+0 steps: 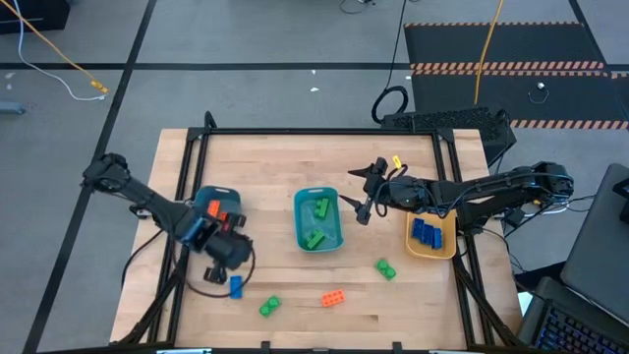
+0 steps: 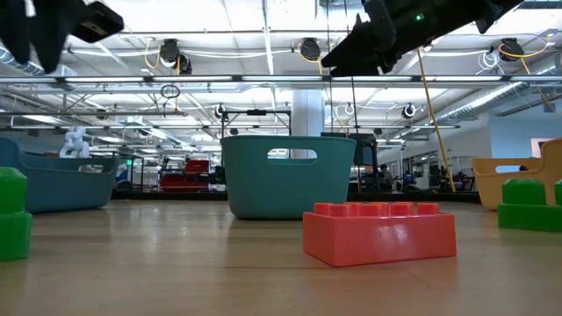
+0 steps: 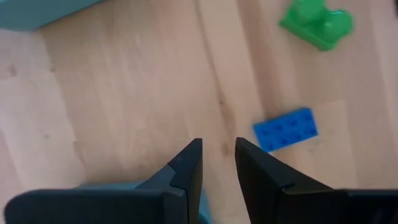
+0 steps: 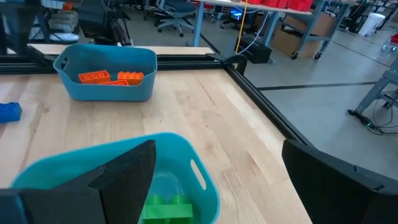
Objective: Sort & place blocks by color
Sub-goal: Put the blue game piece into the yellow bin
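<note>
My left gripper [image 1: 226, 258] [image 3: 217, 146] hangs pointing down just in front of the left teal bin [image 1: 214, 200], its fingers a narrow gap apart with only bare wood between them. A blue block [image 3: 285, 129] [image 1: 236, 286] and a green block [image 3: 316, 22] [image 1: 269, 307] lie flat on the table near it. An orange block [image 1: 333, 298] [image 2: 379, 231] and another green block [image 1: 385, 267] lie farther right. My right gripper [image 1: 356, 195] [image 4: 219, 144] waits wide open above the middle teal bin's [image 1: 318, 219] right rim.
The left bin holds orange blocks [image 4: 112, 77], the middle bin green blocks [image 1: 316, 224], and the yellow-tan bowl [image 1: 432, 252] at the right holds blue blocks [image 1: 425, 232]. Bare wood lies along the near edge between the loose blocks. A black frame rail [image 1: 324, 131] borders the table.
</note>
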`<state>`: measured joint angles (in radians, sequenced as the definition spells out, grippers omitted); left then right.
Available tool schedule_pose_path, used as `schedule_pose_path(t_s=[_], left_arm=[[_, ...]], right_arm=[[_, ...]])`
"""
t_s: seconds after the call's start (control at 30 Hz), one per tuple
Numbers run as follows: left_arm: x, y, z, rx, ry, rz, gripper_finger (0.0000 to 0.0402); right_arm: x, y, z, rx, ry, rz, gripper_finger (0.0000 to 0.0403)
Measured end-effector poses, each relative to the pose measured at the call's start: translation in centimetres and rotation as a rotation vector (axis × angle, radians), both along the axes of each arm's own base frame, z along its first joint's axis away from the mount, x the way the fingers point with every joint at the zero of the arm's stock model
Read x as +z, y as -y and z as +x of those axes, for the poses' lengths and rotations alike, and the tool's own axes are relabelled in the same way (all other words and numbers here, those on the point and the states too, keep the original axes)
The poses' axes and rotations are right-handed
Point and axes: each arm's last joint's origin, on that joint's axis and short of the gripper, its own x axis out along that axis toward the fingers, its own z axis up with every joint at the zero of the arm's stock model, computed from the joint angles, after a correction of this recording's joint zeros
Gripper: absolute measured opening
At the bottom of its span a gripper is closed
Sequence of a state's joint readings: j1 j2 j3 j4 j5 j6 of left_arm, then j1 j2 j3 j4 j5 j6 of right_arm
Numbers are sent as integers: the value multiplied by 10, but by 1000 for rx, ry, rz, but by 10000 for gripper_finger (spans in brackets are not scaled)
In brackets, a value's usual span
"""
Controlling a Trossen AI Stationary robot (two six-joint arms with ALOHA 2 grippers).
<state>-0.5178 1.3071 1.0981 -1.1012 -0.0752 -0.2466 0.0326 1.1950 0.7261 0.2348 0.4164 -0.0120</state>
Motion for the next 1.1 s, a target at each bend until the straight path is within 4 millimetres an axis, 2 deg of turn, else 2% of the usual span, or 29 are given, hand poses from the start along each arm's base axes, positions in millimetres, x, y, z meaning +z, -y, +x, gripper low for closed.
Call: schedule_pose_path(t_s=[0.17,0.37,0.5,0.7,0.87,0.97,1.1], left_arm=[[-10,21,-8,-132,-55,14,97],[-39,54,-10,-376,-141,122,119],[-59,67,-7,-485,-195,193,166],[-81,79,-4,-586,-257,245,262],[-96,94,7,-613,-160,251,322],[-105,100,13,-627,-124,248,330],[-111,101,13,-657,-168,259,310]], right_arm=[[1,0,0,-2,11,7,341],[2,0,0,-2,20,8,341],[2,0,1,-2,29,9,341],[3,0,1,-1,34,9,341],[3,0,1,-1,33,9,341],[3,0,1,-1,33,9,341],[3,0,1,-1,32,9,341]])
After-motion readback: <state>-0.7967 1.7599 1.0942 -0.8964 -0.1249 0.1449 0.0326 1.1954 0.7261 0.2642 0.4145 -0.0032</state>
